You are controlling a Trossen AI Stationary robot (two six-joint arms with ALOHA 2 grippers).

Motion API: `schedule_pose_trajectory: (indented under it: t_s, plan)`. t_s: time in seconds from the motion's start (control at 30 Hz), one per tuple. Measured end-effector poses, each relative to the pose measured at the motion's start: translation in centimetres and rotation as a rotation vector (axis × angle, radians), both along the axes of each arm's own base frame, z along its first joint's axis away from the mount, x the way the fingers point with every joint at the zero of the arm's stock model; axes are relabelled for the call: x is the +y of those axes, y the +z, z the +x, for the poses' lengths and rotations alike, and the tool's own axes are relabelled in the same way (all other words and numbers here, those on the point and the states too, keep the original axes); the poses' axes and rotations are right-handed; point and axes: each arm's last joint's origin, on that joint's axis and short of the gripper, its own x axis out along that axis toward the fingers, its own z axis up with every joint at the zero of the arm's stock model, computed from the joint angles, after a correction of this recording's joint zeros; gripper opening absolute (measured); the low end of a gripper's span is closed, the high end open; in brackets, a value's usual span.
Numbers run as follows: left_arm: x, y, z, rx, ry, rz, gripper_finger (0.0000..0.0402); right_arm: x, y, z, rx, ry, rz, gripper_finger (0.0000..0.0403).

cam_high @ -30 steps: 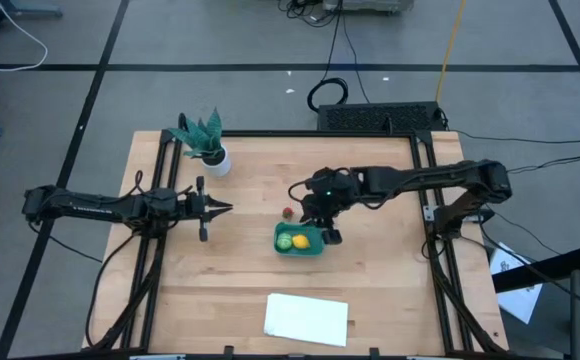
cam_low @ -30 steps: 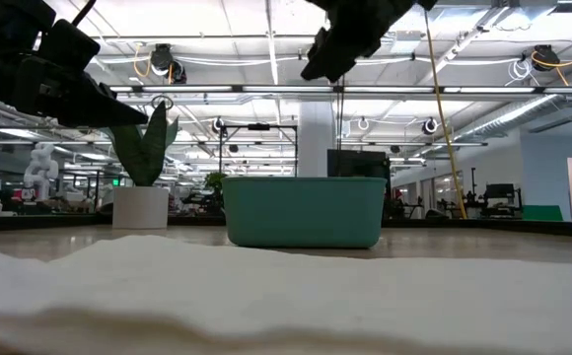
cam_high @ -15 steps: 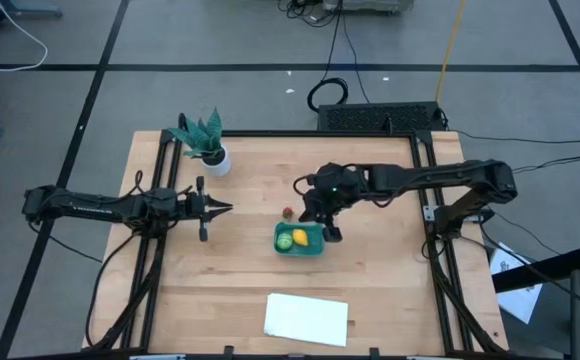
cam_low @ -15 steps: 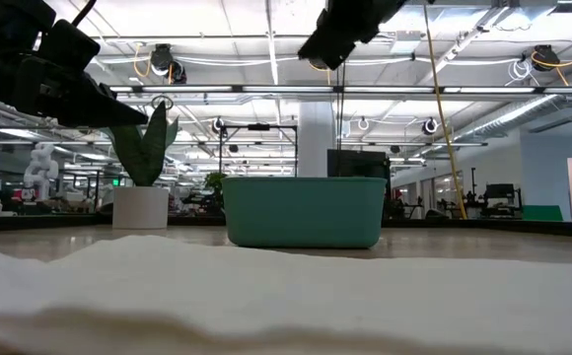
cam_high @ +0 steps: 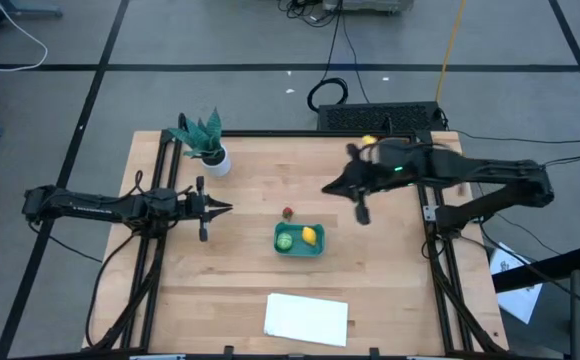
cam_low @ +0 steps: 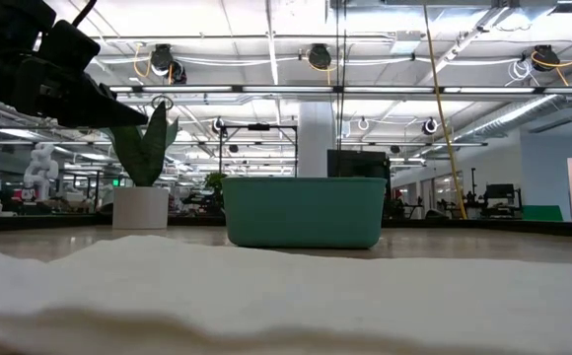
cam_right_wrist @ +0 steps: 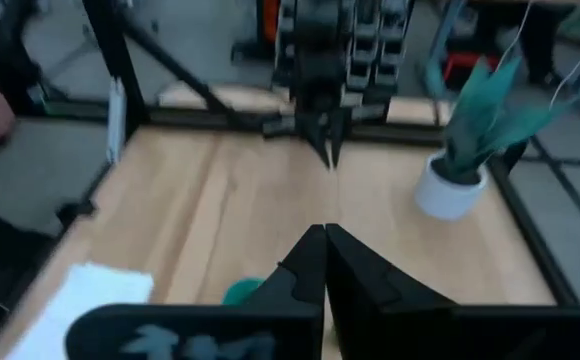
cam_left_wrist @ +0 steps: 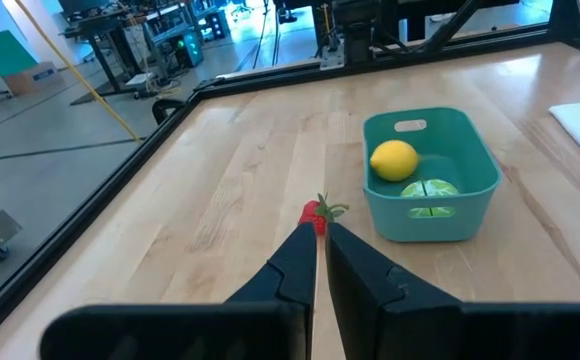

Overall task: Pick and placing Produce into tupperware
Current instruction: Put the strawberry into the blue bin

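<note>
Logging what I see from my station. Teal tupperware (cam_high: 300, 240): near the table's middle, holding the yellow lemon (cam_high: 310, 236) and the round light-green piece (cam_high: 286, 240) side by side. Small red piece (cam_high: 287, 212): on the bare wood just beside the container's far rim, outside it. Right gripper (cam_high: 330, 187): raised over the table on the container's far right, well apart from it, fingers pressed together and carrying nothing. Left gripper (cam_high: 225, 208): parked at the table's left, pointing toward the red piece, fingers together and empty. Potted plant (cam_high: 210, 150): far left corner, upright. White sheet (cam_high: 307, 319): flat by the near edge.
</note>
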Motion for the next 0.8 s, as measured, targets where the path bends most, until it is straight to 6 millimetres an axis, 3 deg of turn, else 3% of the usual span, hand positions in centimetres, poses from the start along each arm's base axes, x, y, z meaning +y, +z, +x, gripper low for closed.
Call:
schedule_pose_trajectory:
  t_s: [0.2, 0.43, 0.63, 0.8]
  plan:
    - [0.0, 0.0, 0.0, 0.000, 0.001, 0.000, 0.0033, 0.6, 3.2, -4.7, -0.148, 0.026, -0.011, 0.0000]
    - [0.0, 0.0, 0.0, 0.000, 0.004, 0.000, 0.0033, 1.3, 5.3, -9.2, -0.268, 0.038, -0.018, 0.0000]
    - [0.0, -0.1, 0.0, 0.007, 0.006, -0.003, 0.0033, 1.2, 5.2, -12.1, -0.230, -0.114, -0.056, 0.0000]
    - [0.0, -0.1, 0.0, 0.007, 0.007, -0.005, 0.0033, 1.3, 4.7, -13.9, -0.206, -0.008, -0.090, 0.0000]
